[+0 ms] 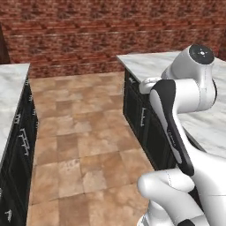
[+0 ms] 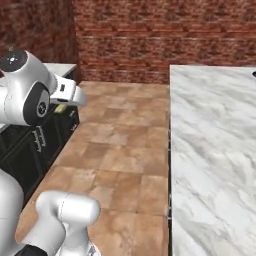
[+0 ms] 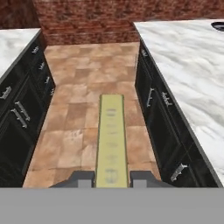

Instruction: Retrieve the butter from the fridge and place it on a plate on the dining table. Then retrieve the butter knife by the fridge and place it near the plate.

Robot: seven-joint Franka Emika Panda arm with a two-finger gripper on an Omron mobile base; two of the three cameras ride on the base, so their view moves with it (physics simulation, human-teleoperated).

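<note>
Butter [image 3: 111, 140] sits nearest the hand cam, a pale yellow stick clamped between the gripper [image 3: 112, 178] fingertips and sticking straight out ahead over the tile floor [image 3: 83, 78]. Gripper is carried in the aisle between the dark cabinets [image 3: 22, 113] on the left and the table [image 3: 192, 65] on the right, above floor level. Plate [image 3: 218, 25] rim just peeks in at the table's far right edge, well apart from the butter.
</note>
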